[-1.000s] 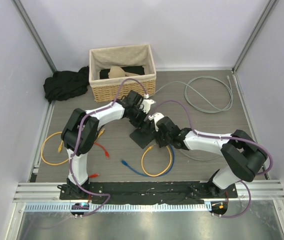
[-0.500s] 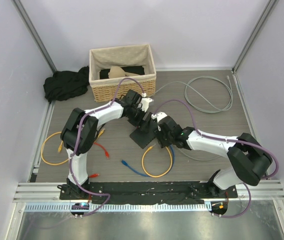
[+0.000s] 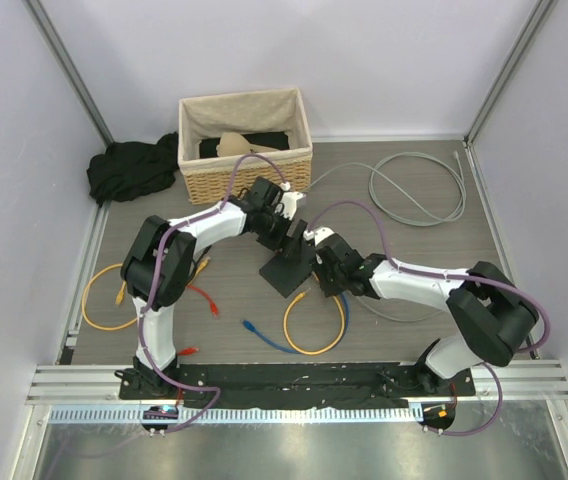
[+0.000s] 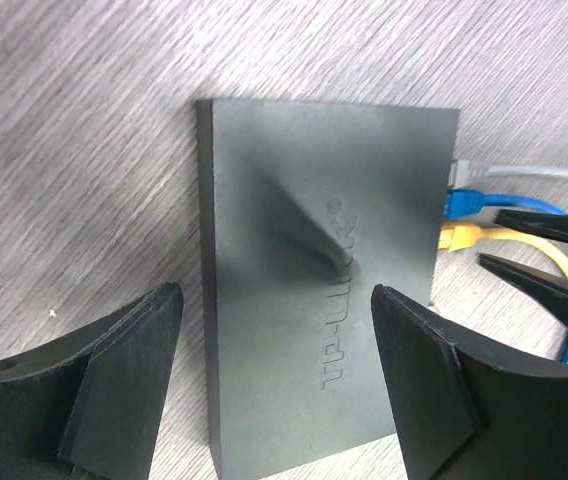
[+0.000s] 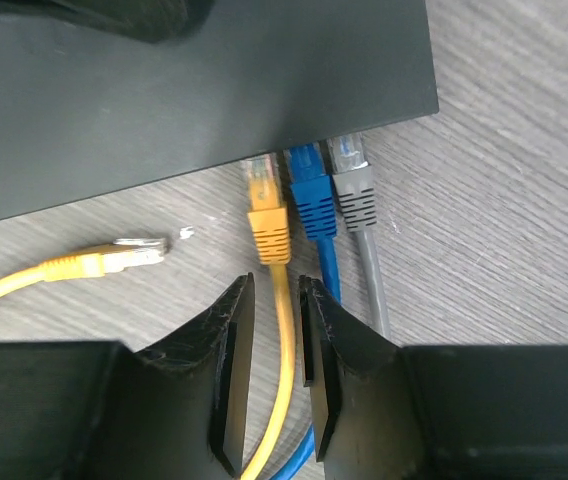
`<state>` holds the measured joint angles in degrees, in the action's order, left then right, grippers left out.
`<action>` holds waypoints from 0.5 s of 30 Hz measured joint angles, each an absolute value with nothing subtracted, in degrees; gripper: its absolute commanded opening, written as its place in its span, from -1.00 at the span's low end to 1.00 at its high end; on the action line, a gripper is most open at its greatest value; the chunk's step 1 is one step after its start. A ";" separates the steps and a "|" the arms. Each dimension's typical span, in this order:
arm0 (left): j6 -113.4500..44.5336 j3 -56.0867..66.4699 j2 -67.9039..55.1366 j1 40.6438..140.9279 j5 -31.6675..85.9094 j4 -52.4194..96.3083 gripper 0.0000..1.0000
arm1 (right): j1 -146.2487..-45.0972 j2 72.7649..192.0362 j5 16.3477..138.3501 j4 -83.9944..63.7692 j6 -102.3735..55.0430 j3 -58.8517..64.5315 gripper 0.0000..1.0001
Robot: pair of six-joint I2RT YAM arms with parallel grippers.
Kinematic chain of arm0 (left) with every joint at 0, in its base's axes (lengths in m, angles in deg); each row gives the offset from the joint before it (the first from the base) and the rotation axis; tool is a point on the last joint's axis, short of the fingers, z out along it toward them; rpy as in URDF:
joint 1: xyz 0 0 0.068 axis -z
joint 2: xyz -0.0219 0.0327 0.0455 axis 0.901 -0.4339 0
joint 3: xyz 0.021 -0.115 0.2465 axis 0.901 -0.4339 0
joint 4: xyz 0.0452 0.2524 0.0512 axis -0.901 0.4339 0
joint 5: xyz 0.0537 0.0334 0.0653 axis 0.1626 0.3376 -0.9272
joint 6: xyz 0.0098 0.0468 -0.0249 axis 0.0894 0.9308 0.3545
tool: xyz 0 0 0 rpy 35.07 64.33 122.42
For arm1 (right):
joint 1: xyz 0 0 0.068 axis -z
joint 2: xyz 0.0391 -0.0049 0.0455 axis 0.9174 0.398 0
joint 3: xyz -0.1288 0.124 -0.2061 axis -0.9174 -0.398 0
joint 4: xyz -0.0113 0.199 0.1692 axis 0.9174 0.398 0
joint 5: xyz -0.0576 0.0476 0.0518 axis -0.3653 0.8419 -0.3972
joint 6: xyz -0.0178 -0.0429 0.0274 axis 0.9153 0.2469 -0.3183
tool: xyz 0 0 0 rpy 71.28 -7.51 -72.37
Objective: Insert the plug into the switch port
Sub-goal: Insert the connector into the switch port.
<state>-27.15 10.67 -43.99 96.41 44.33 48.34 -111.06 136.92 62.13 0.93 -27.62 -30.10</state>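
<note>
The switch point(image 3: 286, 270) is a flat dark-grey box lying mid-table; it shows in the left wrist view point(image 4: 314, 270) and the right wrist view point(image 5: 194, 90). A yellow plug point(image 5: 267, 215), a blue plug point(image 5: 312, 195) and a grey plug point(image 5: 352, 185) sit side by side in its sockets, also seen in the left wrist view point(image 4: 461, 236). My left gripper point(image 4: 274, 292) is open and straddles the switch's far end point(image 3: 286, 232). My right gripper point(image 5: 276, 280) has its jaws slightly apart around the yellow cable just behind its plug, without clamping it point(image 3: 316, 262).
A loose yellow plug point(image 5: 124, 252) lies on the table beside the sockets. A yellow-and-blue cable loop point(image 3: 314, 325) lies in front of the switch. A wicker basket point(image 3: 249, 175), black cloth point(image 3: 129, 168), a grey cable coil point(image 3: 419, 185) and a yellow loop point(image 3: 94, 300) lie around.
The right gripper has shifted slightly toward the switch's socket edge. The left gripper has shifted a little over the switch.
</note>
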 measured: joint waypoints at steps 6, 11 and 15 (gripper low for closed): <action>-27.22 12.22 -44.84 96.41 44.90 48.08 0.62 | -110.69 139.17 62.35 1.19 -28.16 -29.13 -0.37; -27.15 13.71 -46.70 96.41 46.19 48.08 0.63 | -110.64 141.12 62.35 1.52 -28.25 -27.21 -0.54; -26.93 15.15 -48.05 96.41 47.77 48.04 0.63 | -110.60 141.49 62.83 1.59 -28.01 -26.75 -0.82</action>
<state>-26.93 15.15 -48.05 96.41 47.77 48.04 -110.60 141.49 62.83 1.59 -28.01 -26.75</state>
